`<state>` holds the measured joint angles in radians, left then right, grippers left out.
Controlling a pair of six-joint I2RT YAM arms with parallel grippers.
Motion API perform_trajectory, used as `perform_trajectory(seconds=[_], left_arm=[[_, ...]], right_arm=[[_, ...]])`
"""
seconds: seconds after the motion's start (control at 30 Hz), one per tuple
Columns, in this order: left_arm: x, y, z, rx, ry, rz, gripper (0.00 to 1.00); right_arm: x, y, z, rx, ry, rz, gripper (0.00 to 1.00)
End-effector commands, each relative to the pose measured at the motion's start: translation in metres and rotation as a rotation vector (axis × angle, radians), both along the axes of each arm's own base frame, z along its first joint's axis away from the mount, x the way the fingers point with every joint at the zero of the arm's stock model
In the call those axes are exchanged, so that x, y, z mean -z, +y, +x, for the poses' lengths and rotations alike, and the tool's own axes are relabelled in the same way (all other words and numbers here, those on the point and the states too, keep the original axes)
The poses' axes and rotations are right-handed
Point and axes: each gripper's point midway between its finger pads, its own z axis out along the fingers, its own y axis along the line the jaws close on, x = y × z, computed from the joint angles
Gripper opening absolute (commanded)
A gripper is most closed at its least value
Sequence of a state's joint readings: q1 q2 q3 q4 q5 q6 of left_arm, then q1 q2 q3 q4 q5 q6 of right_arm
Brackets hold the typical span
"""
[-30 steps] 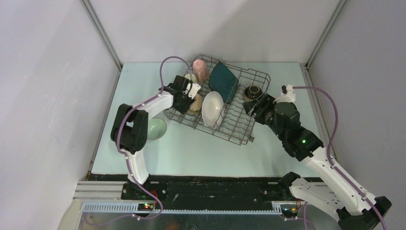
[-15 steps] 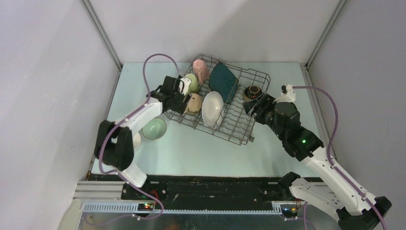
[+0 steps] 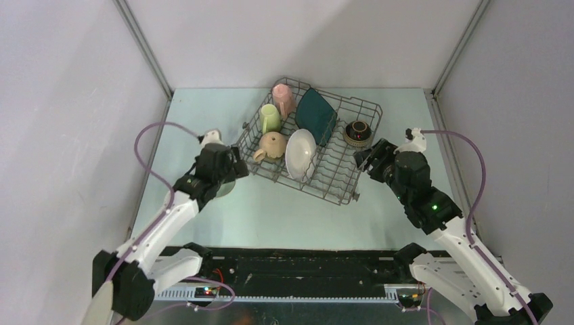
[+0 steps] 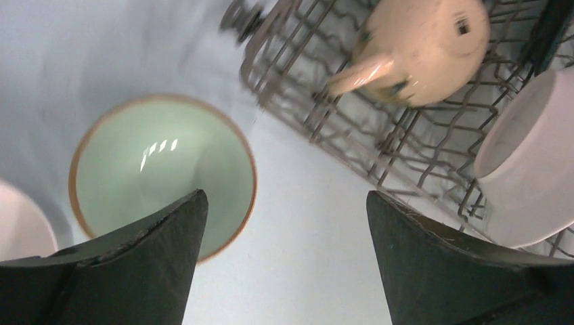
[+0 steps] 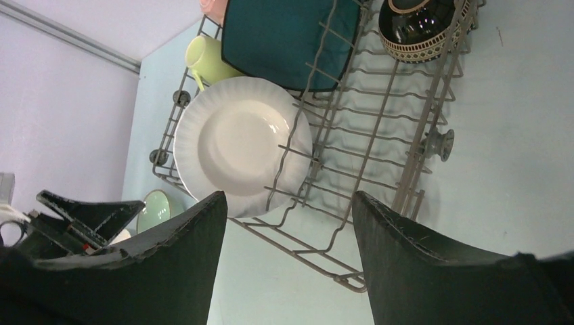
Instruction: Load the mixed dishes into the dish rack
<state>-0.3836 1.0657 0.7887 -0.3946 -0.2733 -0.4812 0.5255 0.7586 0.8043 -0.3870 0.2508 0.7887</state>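
soft even light, glare streaks in the pale green bowl [image 4: 162, 169], left wrist view slightly blurred.

No text, label, brand, number or sign can be read in any view. A small dark mark on the base of the tan mug [image 4: 420, 47], seen from the left wrist, is too blurred to make out.
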Motion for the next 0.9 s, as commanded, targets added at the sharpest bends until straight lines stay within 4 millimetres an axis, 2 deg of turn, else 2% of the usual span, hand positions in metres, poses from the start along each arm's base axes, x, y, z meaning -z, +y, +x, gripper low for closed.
perform_trajectory(seconds=[0.0, 0.13, 0.27, 0.3, 0.5, 0.53, 0.67, 0.87], left_arm=[[0.012, 0.015, -0.026, -0.208, -0.006, -0.2, 0.95], [0.026, 0.022, -0.044, -0.31, -0.033, -0.338, 0.96], [0.037, 0.039, -0.058, -0.459, -0.051, -0.455, 0.88], [0.035, 0.041, -0.059, -0.475, -0.068, -0.481, 0.87], [0.063, 0.054, -0.058, -0.648, -0.006, -0.717, 0.89], [0.072, 0.055, -0.06, -0.668, 0.016, -0.724, 0.89], [0.087, 0.06, -0.059, -0.719, 0.052, -0.757, 0.87], [0.094, 0.065, -0.051, -0.746, 0.04, -0.757, 0.83]], right_arm=[[-0.001, -0.002, -0.002, -0.001, -0.017, 0.006, 0.71], [0.002, -0.002, -0.002, -0.001, -0.013, 0.007, 0.71], [0.005, -0.001, -0.003, -0.01, -0.009, 0.007, 0.71], [0.006, -0.001, -0.003, -0.011, -0.008, 0.007, 0.71], [0.011, 0.001, -0.006, -0.022, 0.004, 0.017, 0.7], [0.011, 0.0, -0.007, -0.023, 0.005, 0.019, 0.7], [0.012, -0.003, -0.009, -0.014, 0.005, 0.013, 0.7], [0.012, -0.007, -0.012, -0.006, -0.003, 0.007, 0.7]])
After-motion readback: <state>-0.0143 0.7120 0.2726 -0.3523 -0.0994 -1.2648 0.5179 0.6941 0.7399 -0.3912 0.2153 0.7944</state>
